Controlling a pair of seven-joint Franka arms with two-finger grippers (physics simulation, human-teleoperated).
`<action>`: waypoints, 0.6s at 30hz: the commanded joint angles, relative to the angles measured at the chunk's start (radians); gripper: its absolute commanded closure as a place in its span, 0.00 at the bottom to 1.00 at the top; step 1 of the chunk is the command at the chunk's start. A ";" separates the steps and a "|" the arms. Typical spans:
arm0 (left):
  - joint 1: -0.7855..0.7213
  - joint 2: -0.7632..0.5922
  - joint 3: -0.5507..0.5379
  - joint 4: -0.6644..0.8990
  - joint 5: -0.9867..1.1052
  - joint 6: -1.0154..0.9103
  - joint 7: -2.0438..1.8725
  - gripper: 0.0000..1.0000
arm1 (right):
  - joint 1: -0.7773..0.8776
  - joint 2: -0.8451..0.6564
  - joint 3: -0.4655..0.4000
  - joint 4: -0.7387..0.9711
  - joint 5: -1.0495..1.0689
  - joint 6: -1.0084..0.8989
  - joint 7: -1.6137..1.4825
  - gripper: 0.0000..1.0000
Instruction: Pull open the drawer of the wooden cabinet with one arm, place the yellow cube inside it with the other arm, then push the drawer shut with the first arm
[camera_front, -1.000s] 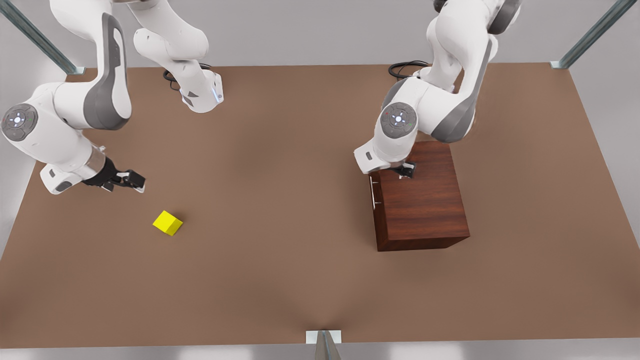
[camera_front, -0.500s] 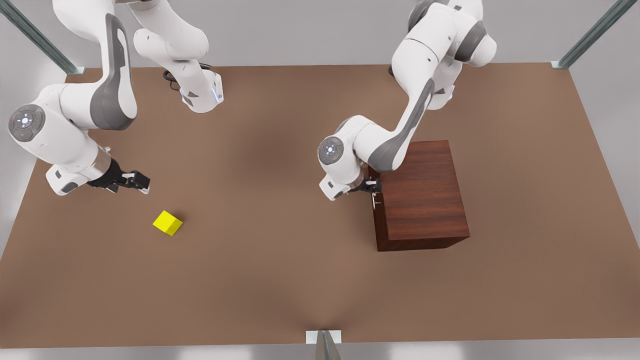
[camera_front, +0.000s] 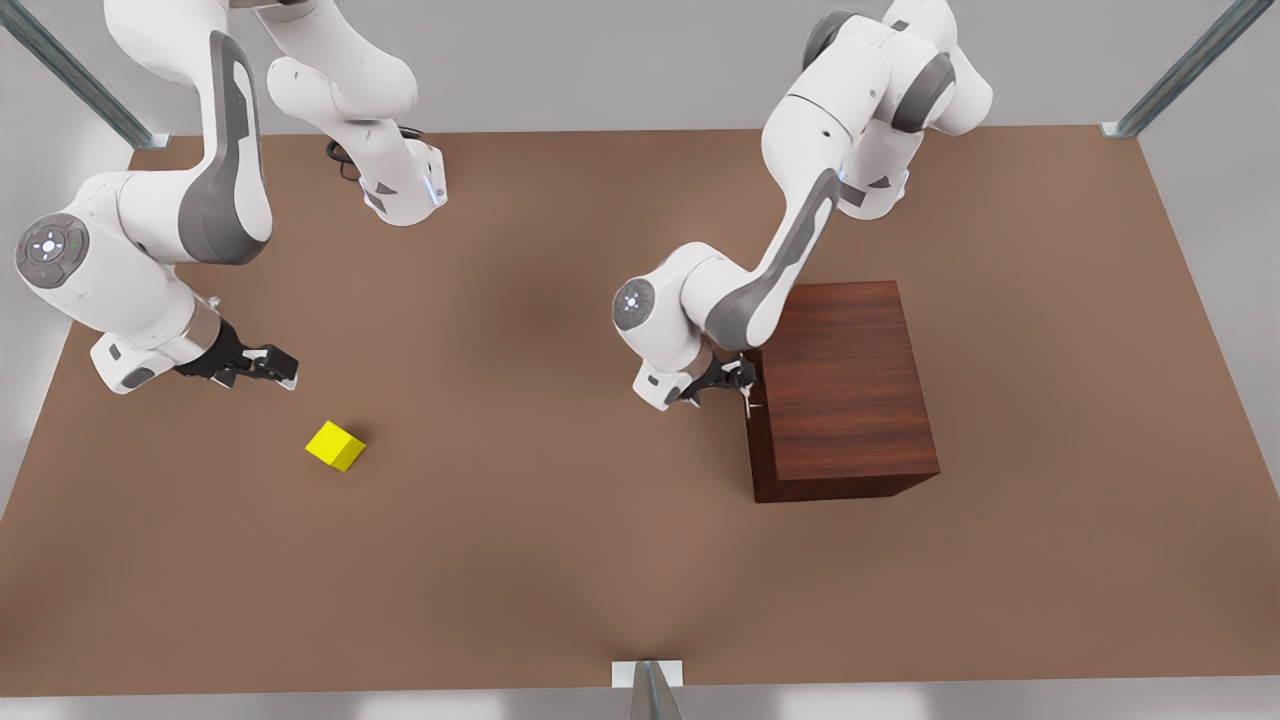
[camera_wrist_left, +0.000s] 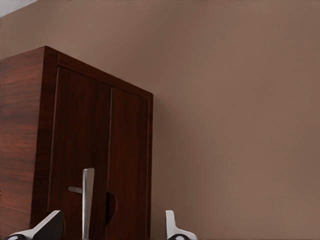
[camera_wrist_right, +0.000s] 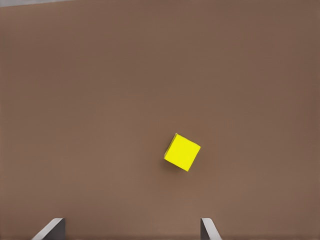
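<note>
- Two arms: left gripper (camera_front: 738, 385), fingers (camera_wrist_left: 172, 227) wide, straddles the handle (camera_wrist_left: 88, 200) of the shut drawer (camera_wrist_left: 82, 165), facing frame-left.
- Right gripper (camera_front: 272, 366), fingers spread, hovers near the yellow cube (camera_front: 335, 445).

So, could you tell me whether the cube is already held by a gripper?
No, the cube lies on the table, apart from the open right gripper.

A brown table (camera_front: 560, 560) carries everything. The wooden cabinet (camera_front: 850, 390) stands on it toward the front view's right. The yellow cube (camera_front: 335, 445) rests flat on the bare surface toward the front view's left, well apart from the cabinet.
</note>
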 joint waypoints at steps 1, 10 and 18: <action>0.000 -0.001 0.001 -0.006 0.032 0.002 -0.254 0.00 | 0.004 -0.001 0.000 0.001 0.000 0.000 0.002 0.00; -0.016 0.007 0.002 -0.044 0.030 0.021 -0.274 0.00 | 0.004 0.001 0.002 0.001 -0.013 0.000 0.002 0.00; -0.020 0.002 0.008 -0.084 0.058 0.021 -0.294 0.00 | 0.005 0.002 0.002 0.001 -0.013 0.000 0.003 0.00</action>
